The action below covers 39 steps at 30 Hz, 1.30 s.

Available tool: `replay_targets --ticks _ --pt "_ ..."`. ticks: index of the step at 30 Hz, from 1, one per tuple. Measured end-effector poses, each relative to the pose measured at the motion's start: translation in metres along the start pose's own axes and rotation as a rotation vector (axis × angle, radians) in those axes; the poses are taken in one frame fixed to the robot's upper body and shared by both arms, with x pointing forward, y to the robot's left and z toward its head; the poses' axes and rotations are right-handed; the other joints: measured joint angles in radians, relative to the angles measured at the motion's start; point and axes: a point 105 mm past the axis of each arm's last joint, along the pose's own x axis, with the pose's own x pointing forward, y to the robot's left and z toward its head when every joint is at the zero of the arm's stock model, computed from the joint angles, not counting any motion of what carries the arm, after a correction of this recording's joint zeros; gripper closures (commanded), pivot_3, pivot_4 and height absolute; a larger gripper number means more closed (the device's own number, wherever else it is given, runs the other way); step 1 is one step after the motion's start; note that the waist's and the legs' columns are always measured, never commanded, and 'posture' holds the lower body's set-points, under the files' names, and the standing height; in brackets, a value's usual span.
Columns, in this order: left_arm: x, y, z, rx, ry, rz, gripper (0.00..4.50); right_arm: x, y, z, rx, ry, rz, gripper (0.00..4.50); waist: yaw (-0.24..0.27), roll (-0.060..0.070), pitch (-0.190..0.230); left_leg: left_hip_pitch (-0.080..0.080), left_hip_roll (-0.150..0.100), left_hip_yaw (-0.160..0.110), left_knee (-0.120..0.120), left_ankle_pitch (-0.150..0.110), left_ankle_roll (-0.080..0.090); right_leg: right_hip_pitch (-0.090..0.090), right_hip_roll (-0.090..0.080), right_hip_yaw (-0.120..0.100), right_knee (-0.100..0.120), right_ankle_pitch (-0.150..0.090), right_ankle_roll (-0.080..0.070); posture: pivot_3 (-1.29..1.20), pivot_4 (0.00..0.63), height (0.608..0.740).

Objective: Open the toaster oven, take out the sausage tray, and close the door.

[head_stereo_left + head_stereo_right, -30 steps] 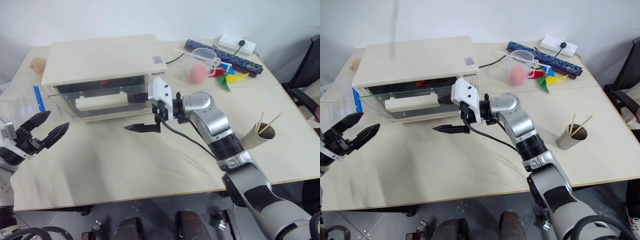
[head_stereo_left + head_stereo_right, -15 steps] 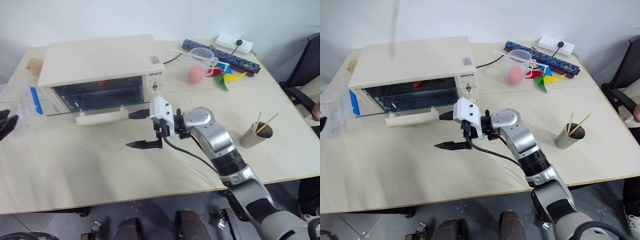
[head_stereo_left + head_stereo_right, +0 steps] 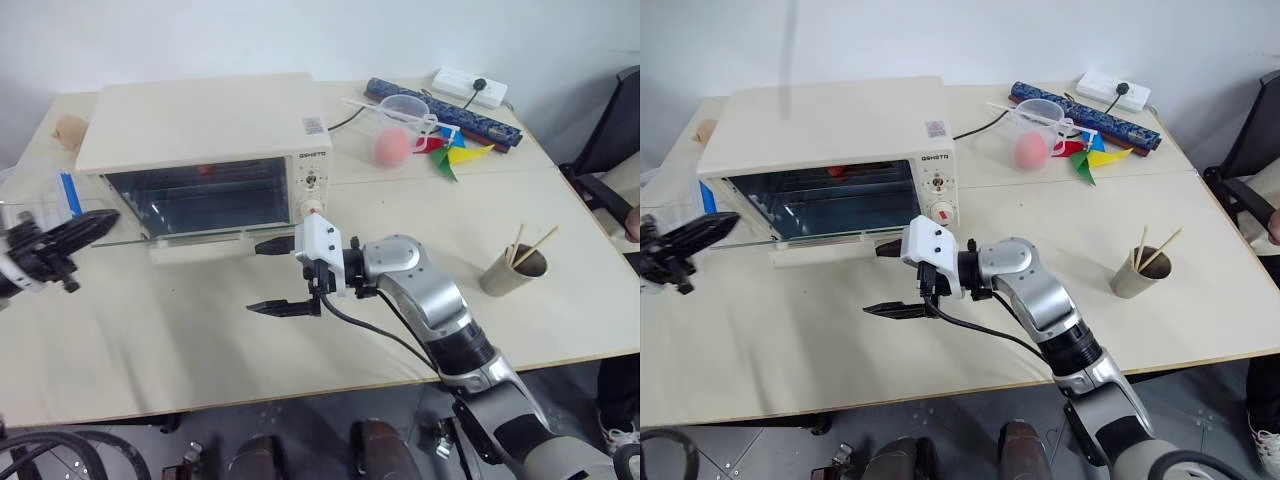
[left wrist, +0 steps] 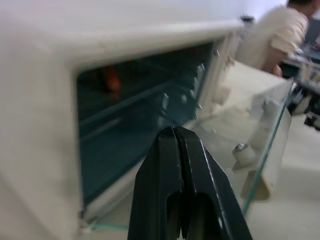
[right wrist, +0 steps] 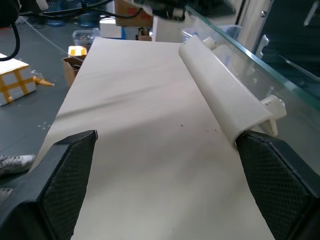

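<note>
The cream-white toaster oven [image 3: 200, 120] stands at the table's back left. Its glass door [image 3: 140, 232] is only partly open, the bar handle [image 3: 200, 247] at its front edge. Something red, likely the sausage [image 3: 837, 170], shows deep in the dark interior; I cannot make out the sausage tray there. My left gripper [image 3: 62, 236] is shut and empty beside the door's left corner, and in the left wrist view its fingertips [image 4: 175, 134] point into the oven mouth. My right gripper [image 3: 277, 276] is open just right of the handle [image 5: 220, 100], holding nothing.
A clear plastic box with a blue clasp [image 3: 55, 195] sits left of the oven. At the back right are a measuring cup holding a pink ball [image 3: 398, 128], a pinwheel [image 3: 455, 155] and a power strip [image 3: 470, 86]. A paper cup of sticks [image 3: 510, 265] stands at the right.
The door has dropped further open but is not yet flat. My left gripper has shut and now sits by the door's left corner. My right gripper has come down and back with the handle.
</note>
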Motion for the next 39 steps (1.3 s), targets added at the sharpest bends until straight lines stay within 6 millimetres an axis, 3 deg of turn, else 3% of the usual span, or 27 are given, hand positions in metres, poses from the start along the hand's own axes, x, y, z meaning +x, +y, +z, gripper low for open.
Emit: replay_targets --ticks 5,9,12,15,19,24,29,34,38,39 --pt "0.013 0.002 -0.011 -0.034 0.041 -0.056 4.49 -0.013 0.005 -0.005 0.022 0.047 -0.075 0.0 0.015 -0.001 0.0 0.0 0.0 0.0 0.002 0.0 0.0 0.001 0.0 0.0 0.0 0.0 0.0 0.0 0.15 0.74" --pt "0.018 0.003 -0.02 -0.05 0.079 -0.084 4.49 -0.037 0.009 -0.028 0.053 0.174 -0.135 0.0 0.026 -0.001 0.0 -0.002 0.0 0.001 0.005 -0.001 0.001 0.001 0.0 0.0 0.0 0.0 0.0 0.0 0.15 0.74" --pt "0.02 0.002 -0.024 -0.054 0.106 -0.102 4.49 -0.063 0.024 -0.048 0.09 0.302 -0.133 0.0 0.043 -0.001 0.0 -0.003 0.0 0.002 0.006 -0.001 0.002 0.001 0.0 0.0 -0.003 0.0 0.0 0.0 0.15 0.74" --pt "0.021 0.001 -0.033 -0.056 0.155 -0.123 4.49 -0.08 0.036 -0.056 0.108 0.379 -0.113 0.0 0.048 -0.002 0.0 -0.003 0.0 0.003 0.006 -0.001 0.003 0.001 0.0 0.0 -0.004 0.0 0.0 0.0 0.15 0.74" --pt "0.021 -0.002 -0.054 -0.068 0.26 -0.144 4.49 -0.098 0.036 -0.051 0.104 0.408 -0.135 0.0 0.051 -0.002 0.0 -0.003 0.0 0.004 0.007 -0.001 0.003 0.0 0.0 0.001 -0.004 0.0 0.0 0.0 0.15 0.74" --pt "0.017 -0.005 -0.074 -0.062 0.359 -0.172 4.49 -0.108 0.009 -0.028 0.034 0.37 -0.257 0.0 0.06 -0.002 0.0 -0.003 0.0 0.005 0.008 -0.002 0.003 0.0 0.0 0.001 -0.004 0.0 0.0 0.0 0.15 0.74" --pt "0.017 -0.004 -0.08 -0.006 0.402 -0.19 4.49 -0.094 -0.014 -0.004 -0.037 0.275 -0.338 0.0 0.067 -0.002 0.0 -0.003 0.001 0.006 0.008 -0.002 0.003 0.0 0.0 0.001 -0.004 0.0 0.0 0.0 0.15 0.74" --pt "0.02 0.0 -0.08 0.075 0.39 -0.187 4.49 -0.062 -0.028 0.006 -0.105 0.212 -0.366 0.0 0.066 -0.002 0.0 -0.003 0.001 0.006 0.009 -0.002 0.003 0.0 -0.001 0.001 -0.003 0.0 0.0 0.0 0.15 0.74" --pt "0.027 0.009 -0.08 0.086 0.28 -0.087 4.49 -0.029 -0.04 0.011 -0.175 0.177 -0.399 0.0 0.062 -0.002 0.0 -0.003 0.001 0.006 0.009 -0.002 0.003 0.0 -0.001 0.001 -0.001 0.0 0.0 0.0 0.15 0.74" --pt "0.028 0.011 -0.079 0.08 0.261 -0.066 4.31 -0.023 -0.04 0.012 -0.187 0.173 -0.401 0.0 0.061 -0.002 0.0 -0.003 0.001 0.006 0.009 -0.002 0.003 0.0 -0.001 0.001 -0.001 0.0 0.0 0.0 0.15 0.74"
